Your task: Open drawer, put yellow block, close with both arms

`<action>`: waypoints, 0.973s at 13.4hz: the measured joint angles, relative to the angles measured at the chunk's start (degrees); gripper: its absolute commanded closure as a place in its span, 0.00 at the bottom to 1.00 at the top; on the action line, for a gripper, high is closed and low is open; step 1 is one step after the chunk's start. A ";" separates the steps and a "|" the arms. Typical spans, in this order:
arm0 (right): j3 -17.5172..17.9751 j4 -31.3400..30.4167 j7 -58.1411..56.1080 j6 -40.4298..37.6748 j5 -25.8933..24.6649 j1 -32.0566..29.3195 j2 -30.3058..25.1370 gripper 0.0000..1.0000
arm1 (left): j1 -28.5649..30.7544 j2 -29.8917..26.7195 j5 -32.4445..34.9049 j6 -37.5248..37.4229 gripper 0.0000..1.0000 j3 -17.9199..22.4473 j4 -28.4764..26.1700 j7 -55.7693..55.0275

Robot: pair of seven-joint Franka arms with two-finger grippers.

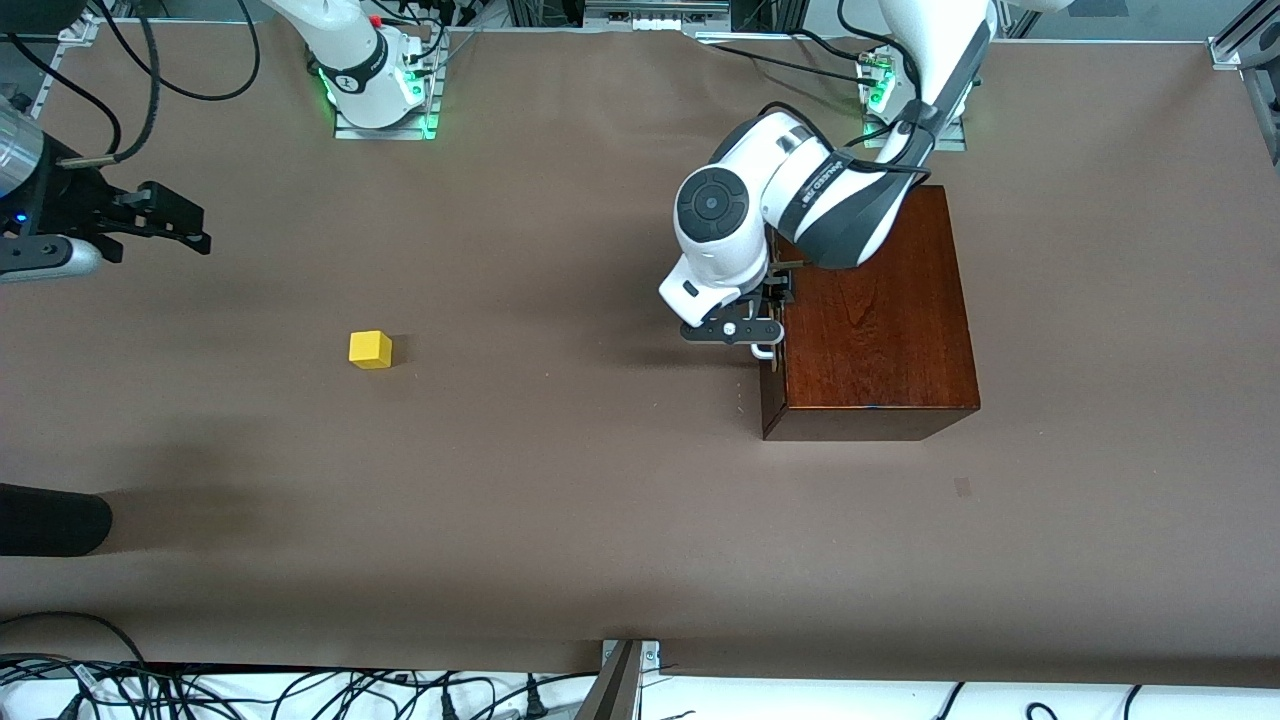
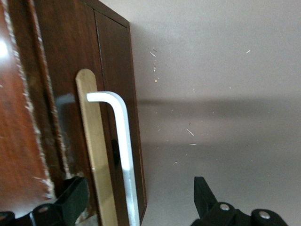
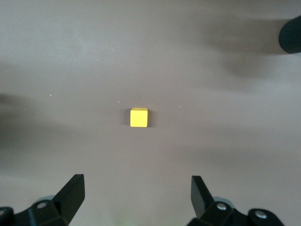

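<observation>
The left gripper (image 2: 136, 202) stands wide open at the drawer (image 2: 113, 94) front — its fingers either side of the white handle (image 2: 123, 141), gripping nothing; the right gripper (image 3: 136, 195), spread wide and empty, hangs over bare table, the yellow block (image 3: 138, 117) lying between its fingertips' line of sight, well apart from the wooden box (image 1: 880, 320).

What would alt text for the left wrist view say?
The open left gripper straddles the white loop handle of the closed drawer in a dark wooden box; brown table lies beside it.
</observation>
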 measured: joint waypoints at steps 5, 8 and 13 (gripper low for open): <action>0.86 -1.92 0.03 0.51 -0.02 0.78 -1.32 0.00 | -0.57 0.27 2.64 0.66 0.00 -0.01 -1.19 -0.70; 0.49 -2.85 0.02 0.42 -0.03 0.75 -1.54 0.00 | -0.76 1.49 2.92 3.32 0.00 0.03 -2.03 -1.14; -0.49 -3.36 0.00 0.39 -0.03 0.69 1.25 0.00 | -2.09 4.18 4.81 4.86 0.00 0.01 -2.35 -3.37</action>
